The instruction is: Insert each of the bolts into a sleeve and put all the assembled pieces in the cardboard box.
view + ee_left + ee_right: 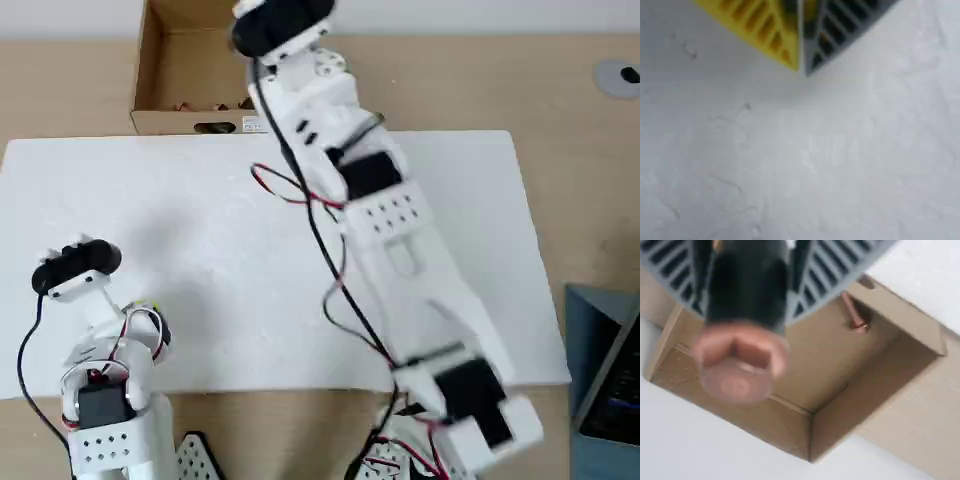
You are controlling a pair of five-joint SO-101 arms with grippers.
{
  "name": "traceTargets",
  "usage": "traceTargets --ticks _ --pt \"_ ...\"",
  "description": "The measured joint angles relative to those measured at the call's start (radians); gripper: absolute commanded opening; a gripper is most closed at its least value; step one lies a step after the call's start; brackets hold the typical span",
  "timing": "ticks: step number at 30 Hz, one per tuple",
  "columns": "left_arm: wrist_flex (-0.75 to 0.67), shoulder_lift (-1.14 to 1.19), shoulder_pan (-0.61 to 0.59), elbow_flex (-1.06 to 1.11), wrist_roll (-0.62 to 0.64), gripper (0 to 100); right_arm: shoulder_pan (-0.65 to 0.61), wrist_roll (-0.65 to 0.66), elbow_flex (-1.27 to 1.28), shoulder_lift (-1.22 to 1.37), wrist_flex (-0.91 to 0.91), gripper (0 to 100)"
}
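CAUGHT OVER THE BOX: A black sleeve (747,285) with a copper-coloured bolt (740,367) showing at its lower end hangs above the open cardboard box (860,405). It is gripped between the two grey fingers (830,270) of the right tool (745,315). The piece is blurred in the right wrist view, and how deep the bolt sits in the sleeve cannot be told. On the floor of the box a second copper-coloured bolt (856,320) lies close to one wall; whether it wears a sleeve cannot be made out.

From the high view, the right arm (400,250) stretches from the near edge of the tabletop (580,200) across a white foam sheet (180,220). Its wrist sits over the box, on the side nearer the tabletop's middle. The box stands at the far side, just beyond the sheet's edge. Red and black wires (300,195) trail along the arm.

The left arm (100,420) stands at a near corner of the sheet, well apart from the box. The left tool (801,62) is clenched, with its yellow finger (760,20) and its grey finger (840,22) meeting tip to tip just above the foam.

On the wooden tabletop past the sheet, the corner of a dark laptop (605,380) shows at the edge of the view near the right arm's base. A round grey cable port (615,75) sits toward the far corner on the same side.
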Motion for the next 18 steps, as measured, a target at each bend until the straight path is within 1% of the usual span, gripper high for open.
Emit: traceTargets --ticks 5,12,18 --pt "0.0 0.0 0.0 0.0 0.0 0 0.0 0.055 -0.155 0.23 -0.055 0.9" --pt "0.0 0.0 0.0 0.0 0.0 0 0.0 0.141 -0.43 0.571 -0.06 0.9" --pt "0.0 0.0 0.0 0.0 0.0 0 0.0 0.239 -0.697 0.845 -0.06 0.9"
